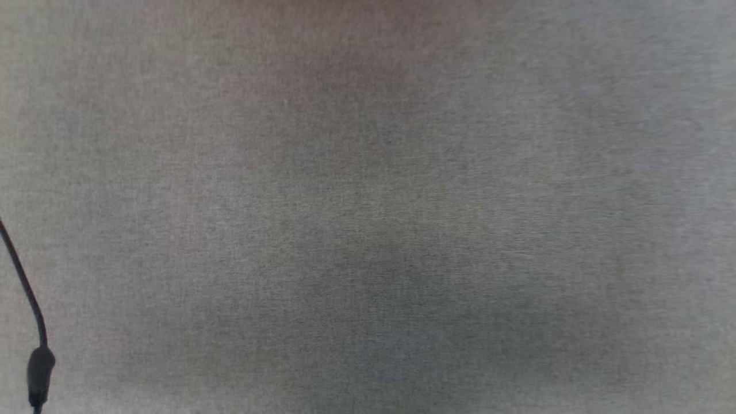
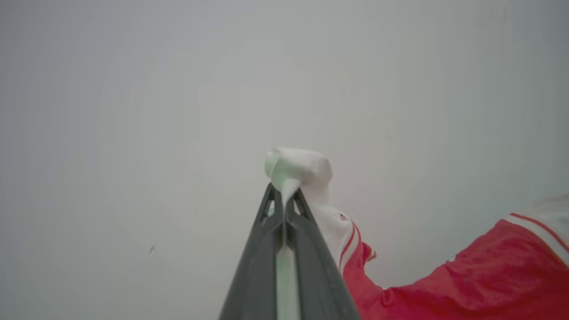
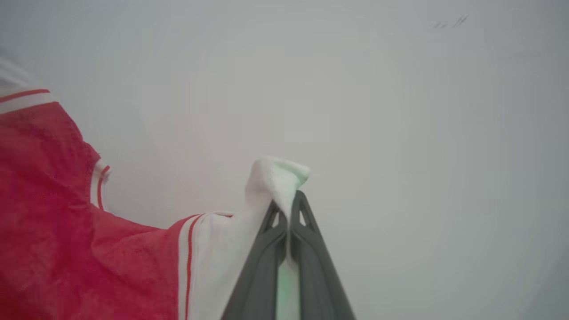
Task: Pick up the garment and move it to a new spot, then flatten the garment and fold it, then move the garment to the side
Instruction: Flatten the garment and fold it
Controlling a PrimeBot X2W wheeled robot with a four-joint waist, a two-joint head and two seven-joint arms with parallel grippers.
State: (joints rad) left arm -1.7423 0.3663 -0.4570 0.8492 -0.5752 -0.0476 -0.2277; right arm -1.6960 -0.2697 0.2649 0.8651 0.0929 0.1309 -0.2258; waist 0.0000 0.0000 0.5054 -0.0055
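Note:
The garment [image 2: 466,275] is a red T-shirt with white sleeves and thin red-and-white stripes at the sleeve seams. In the left wrist view my left gripper [image 2: 283,195] is shut on a bunched white sleeve, and the red body hangs off to the lower right. In the right wrist view my right gripper [image 3: 290,198] is shut on the other white sleeve of the garment [image 3: 49,222], whose red body spreads to the lower left. The shirt is stretched between the two grippers, in front of a pale wall.
The head view looks at a grey woven cloth surface [image 1: 368,207]. A thin black cable with a plug [image 1: 39,368] runs down its lower left edge. Behind the grippers in both wrist views lies a plain pale grey background.

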